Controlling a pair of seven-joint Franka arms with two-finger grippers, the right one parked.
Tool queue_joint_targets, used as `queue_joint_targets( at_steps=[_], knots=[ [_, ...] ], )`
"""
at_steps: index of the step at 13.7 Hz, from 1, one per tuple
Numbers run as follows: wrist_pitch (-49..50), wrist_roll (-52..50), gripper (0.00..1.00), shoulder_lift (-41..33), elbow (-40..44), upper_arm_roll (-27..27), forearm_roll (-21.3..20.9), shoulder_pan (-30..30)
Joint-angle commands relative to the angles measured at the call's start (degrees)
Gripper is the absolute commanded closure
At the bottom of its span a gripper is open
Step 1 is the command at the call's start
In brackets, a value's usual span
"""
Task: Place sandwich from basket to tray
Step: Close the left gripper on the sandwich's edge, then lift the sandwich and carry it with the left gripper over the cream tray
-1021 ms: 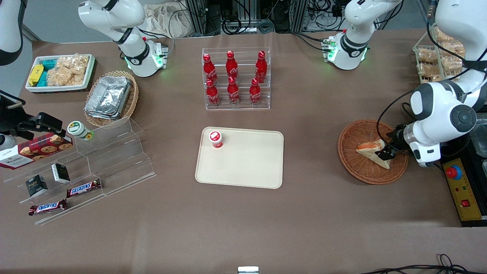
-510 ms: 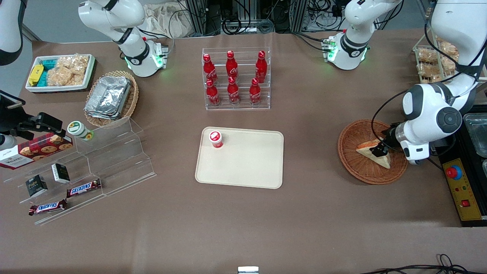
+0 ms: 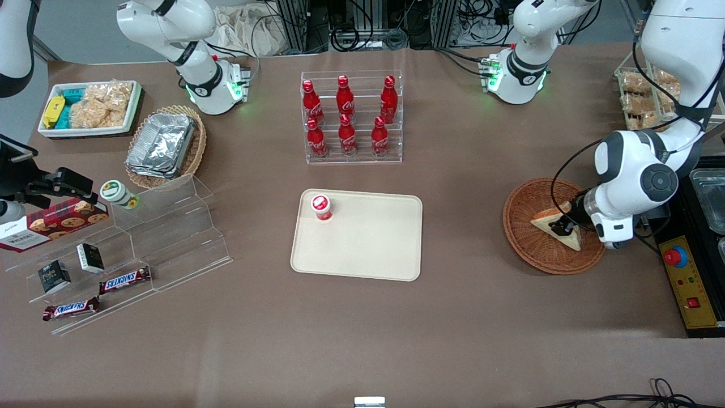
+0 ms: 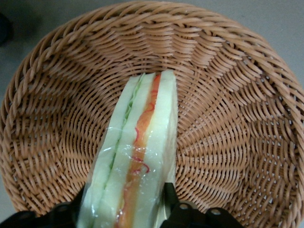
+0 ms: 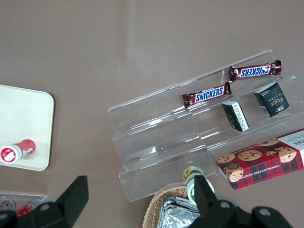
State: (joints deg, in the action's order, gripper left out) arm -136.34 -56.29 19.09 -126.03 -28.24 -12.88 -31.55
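The sandwich, a pale bread wedge in clear wrap with orange-red and green filling, lies in the round reddish-brown wicker basket toward the working arm's end of the table. My left gripper is down in the basket over the sandwich. In the left wrist view the sandwich fills the gap between the open fingers, which flank it on both sides of the gripper; the basket surrounds it. The beige tray lies mid-table, also in the right wrist view.
A small red-capped bottle stands on the tray's corner. A clear rack of red cola bottles stands farther from the camera than the tray. A yellow control box and a wire rack of pastries lie beside the basket.
My left gripper has moved down and toward the middle of the basket, coming over the sandwich. The sandwich and basket have not moved.
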Motion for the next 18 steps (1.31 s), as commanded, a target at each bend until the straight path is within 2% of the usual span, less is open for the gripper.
queue_joint_targets(
  at_steps=[1, 4, 8, 11, 14, 16, 18],
  knots=[
    [-0.4, -5.1, 1.0, 0.8, 1.4, -0.3, -2.7, 0.0],
    [4.1, -8.3, 1.0, 0.2, 6.6, -0.8, -2.8, 2.6],
    [25.1, -6.6, 1.0, 1.6, 23.1, -0.9, -2.3, 9.9],
    [32.4, -2.3, 1.0, 4.1, 33.6, -0.9, -2.3, 19.2],
    [34.0, 3.4, 1.0, 7.7, 38.5, -0.8, -3.2, 29.7],
    [33.4, 9.3, 1.0, 12.5, 41.0, -0.9, -4.6, 34.9],
    [33.0, 10.0, 1.0, 18.9, 46.2, -0.8, -5.6, 40.8]
  ],
)
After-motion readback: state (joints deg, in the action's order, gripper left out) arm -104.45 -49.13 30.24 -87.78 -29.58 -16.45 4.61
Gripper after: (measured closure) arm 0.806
